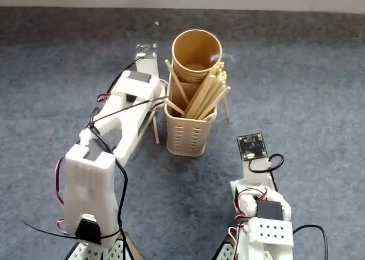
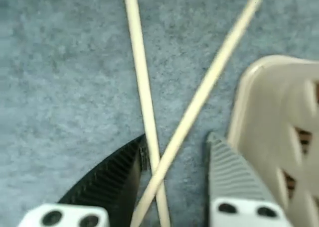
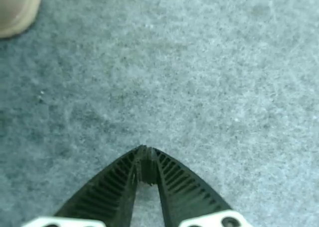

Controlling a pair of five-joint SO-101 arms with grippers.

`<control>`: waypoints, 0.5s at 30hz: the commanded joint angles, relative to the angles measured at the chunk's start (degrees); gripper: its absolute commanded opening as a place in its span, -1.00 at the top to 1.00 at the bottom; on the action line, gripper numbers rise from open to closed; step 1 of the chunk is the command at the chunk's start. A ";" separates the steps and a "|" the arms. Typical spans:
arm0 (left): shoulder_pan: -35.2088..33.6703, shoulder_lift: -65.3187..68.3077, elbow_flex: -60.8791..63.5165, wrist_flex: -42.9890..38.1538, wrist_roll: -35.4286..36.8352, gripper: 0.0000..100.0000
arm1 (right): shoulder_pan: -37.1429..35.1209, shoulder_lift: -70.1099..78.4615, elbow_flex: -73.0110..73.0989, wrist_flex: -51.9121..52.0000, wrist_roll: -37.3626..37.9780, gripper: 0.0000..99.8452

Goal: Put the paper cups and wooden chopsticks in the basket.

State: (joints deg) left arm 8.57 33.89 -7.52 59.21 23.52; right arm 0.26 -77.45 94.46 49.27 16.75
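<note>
A cream slotted basket (image 1: pixel 185 135) stands mid-table holding stacked paper cups (image 1: pixel 197 55) and several wooden chopsticks (image 1: pixel 206 94). Two more chopsticks lie crossed on the grey carpet beside its left wall (image 1: pixel 154 129). In the left wrist view these crossed chopsticks (image 2: pixel 145 95) run between the fingers of my left gripper (image 2: pixel 174 150), which is open and straddles them right next to the basket (image 2: pixel 279 112). One chopstick (image 1: pixel 226 109) leans at the basket's right side. My right gripper (image 3: pixel 146 151) is shut and empty above bare carpet, near the front right.
The left arm (image 1: pixel 128 109) stretches along the basket's left side with cables looping over it. The right arm (image 1: pixel 254 151) is folded back at the front right. A corner of the basket (image 3: pixel 15 10) shows in the right wrist view. Grey carpet surrounds everything.
</note>
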 commanded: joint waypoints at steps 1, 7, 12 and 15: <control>-3.30 0.13 -3.65 5.98 -0.70 1.00 | -0.66 -0.57 0.13 -0.84 0.62 0.99; -8.40 -0.22 -9.01 12.22 -1.32 0.99 | -0.66 -0.57 0.13 -0.84 0.62 0.99; -9.63 -0.22 -16.31 17.32 -6.07 0.99 | -0.66 -0.57 0.13 -0.84 0.62 0.99; -9.63 -0.84 -25.80 21.54 -8.97 0.99 | -0.66 -0.57 0.13 -0.84 0.62 0.99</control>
State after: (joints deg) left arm -0.75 34.59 -23.87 77.23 17.19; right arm 0.26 -77.45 94.46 49.27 16.75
